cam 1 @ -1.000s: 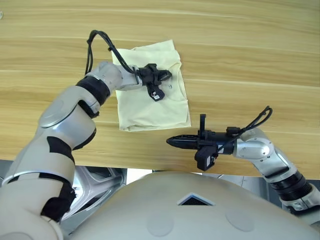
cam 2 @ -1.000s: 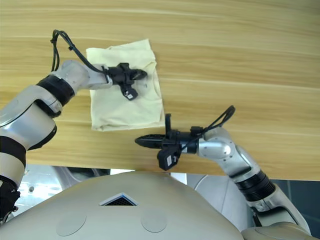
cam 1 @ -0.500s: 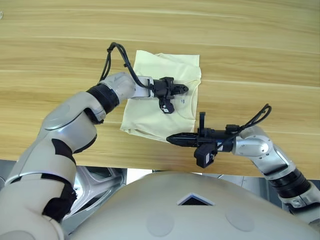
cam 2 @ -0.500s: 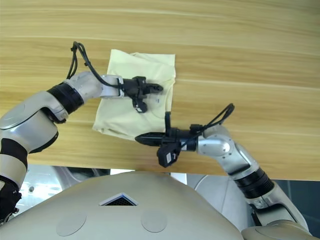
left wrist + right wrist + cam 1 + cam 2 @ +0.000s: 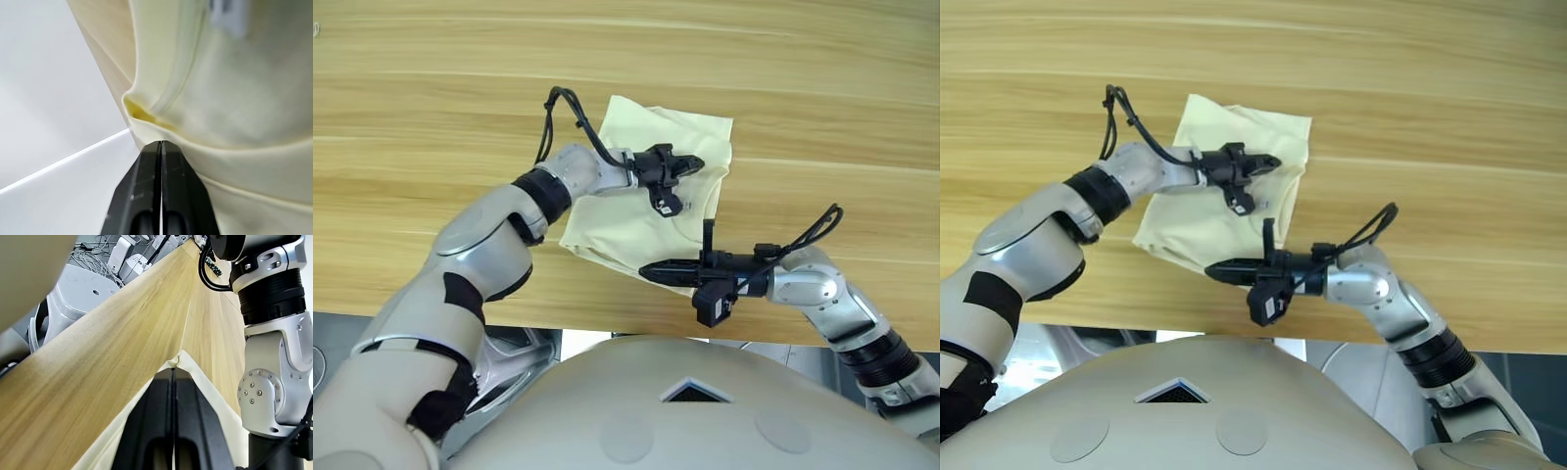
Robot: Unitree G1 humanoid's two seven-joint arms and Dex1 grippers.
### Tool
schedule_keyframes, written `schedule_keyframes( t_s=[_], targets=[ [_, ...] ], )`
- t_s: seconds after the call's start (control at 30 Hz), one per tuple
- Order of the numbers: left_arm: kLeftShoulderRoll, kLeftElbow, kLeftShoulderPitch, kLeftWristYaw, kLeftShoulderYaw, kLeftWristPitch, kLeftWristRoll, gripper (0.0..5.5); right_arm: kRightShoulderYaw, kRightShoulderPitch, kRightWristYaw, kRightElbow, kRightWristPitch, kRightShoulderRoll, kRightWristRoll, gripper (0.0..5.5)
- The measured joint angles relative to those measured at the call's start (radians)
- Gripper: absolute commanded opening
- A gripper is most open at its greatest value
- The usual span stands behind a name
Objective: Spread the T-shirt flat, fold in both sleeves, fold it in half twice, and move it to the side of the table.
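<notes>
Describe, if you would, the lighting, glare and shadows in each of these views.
Left eye view: soft, even light on the table, no glare patches; the T-shirt throws only a thin shadow along its near edge. Left wrist view: the left tool stands dark against pale cloth, with a shaded crease at its tip. Right wrist view: the wood is evenly lit beside the right tool.

Pale, long-grained wooden worktop (image 5: pixel 803 59) sweeps from seven o'clock to one o'clock, its near edge dropping at ten o'clock to grey floor (image 5: pixel 328 338), where cables and white boxes (image 5: pixel 129 257) sprawl beside a rounded white stand (image 5: pixel 80 291).
</notes>
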Motion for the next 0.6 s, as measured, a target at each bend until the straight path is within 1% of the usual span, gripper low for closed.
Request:
schedule_keyframes(
  t_s=[0.17, 0.3, 0.4, 0.5, 0.6],
  targets=[
    [-0.055, 0.064, -0.012, 0.008, 0.01, 0.019, -0.019, 0.03, 0.0, 0.001, 0.0, 0.001, 0.0, 0.01, 0.0, 0.0],
    [-0.04, 0.046, -0.002, 0.009, 0.014, 0.018, -0.038, 0.03, 0.0, 0.003, 0.0, 0.001, 0.0, 0.012, -0.002, 0.0],
    [0.042, -0.08, 0.064, -0.02, 0.063, -0.032, -0.118, 0.03, 0.002, 0.002, -0.001, 0.005, -0.001, 0.017, -0.006, 0.0],
    [0.167, -0.26, 0.161, -0.103, 0.141, -0.085, -0.219, 0.03, 0.003, 0.005, -0.002, 0.011, -0.001, 0.019, -0.009, 0.0],
    [0.29, -0.427, 0.256, -0.207, 0.233, -0.093, -0.311, 0.03, 0.001, 0.003, -0.005, 0.033, 0.002, 0.021, -0.039, 0.0]
  ],
)
